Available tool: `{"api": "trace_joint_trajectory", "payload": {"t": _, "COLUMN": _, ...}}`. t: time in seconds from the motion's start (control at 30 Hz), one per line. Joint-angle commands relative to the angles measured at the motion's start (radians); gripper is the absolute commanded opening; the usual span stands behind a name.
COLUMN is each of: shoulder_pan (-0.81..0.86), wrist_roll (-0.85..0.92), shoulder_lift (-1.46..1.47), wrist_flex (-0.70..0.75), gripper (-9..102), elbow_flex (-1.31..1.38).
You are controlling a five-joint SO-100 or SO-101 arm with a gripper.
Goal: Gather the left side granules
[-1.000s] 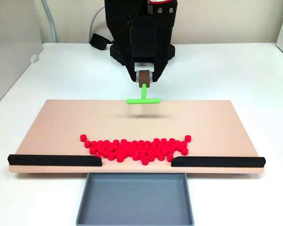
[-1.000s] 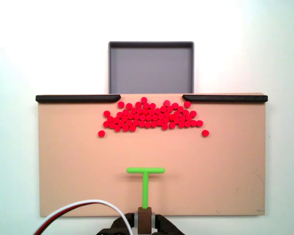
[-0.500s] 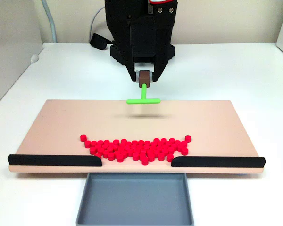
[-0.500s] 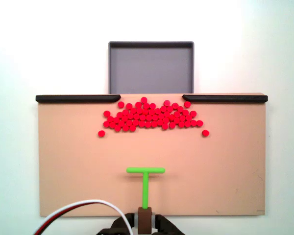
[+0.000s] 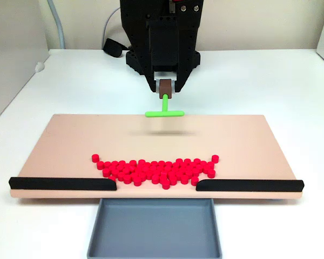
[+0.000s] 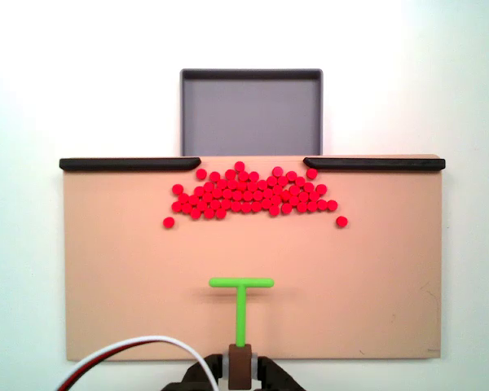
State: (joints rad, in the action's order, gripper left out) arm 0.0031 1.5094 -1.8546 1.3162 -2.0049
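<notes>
Dozens of tiny red granules (image 5: 156, 170) lie in a band on the tan board (image 5: 70, 145), just behind the gap between two black rails; from above the granules (image 6: 248, 194) sit below the gap, with one stray at each lower end. My gripper (image 5: 166, 87) hangs over the board's far edge, shut on the brown handle of the green T-shaped tool (image 5: 164, 110). The tool is raised, its shadow on the board beneath. In the top-down fixed view the gripper (image 6: 241, 368) is at the bottom, and the tool's (image 6: 241, 300) crossbar points toward the granules, well short of them.
A grey tray (image 5: 154, 226) sits against the board's near edge below the gap, seen from above as a grey tray (image 6: 251, 110). The left rail (image 5: 62, 183) and the right rail (image 5: 248, 185) bound the edge. A white-and-red cable (image 6: 130, 346) runs near the arm.
The tool's crossbar has edged slightly upward in the front view; the granules have not moved.
</notes>
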Motion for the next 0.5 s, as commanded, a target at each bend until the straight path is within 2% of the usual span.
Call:
{"api": "trace_joint_trajectory", "payload": {"t": 0.0, "shoulder_pan": -0.012, "wrist_roll": -0.015, "shoulder_lift": -0.038, "wrist_flex": -0.002, "gripper": 0, "elbow_flex": 0.032}}
{"api": "trace_joint_trajectory", "payload": {"t": 0.47, "shoulder_pan": -0.029, "wrist_roll": -0.037, "shoulder_lift": -0.066, "wrist_flex": 0.002, "gripper": 0, "elbow_flex": 0.032}}
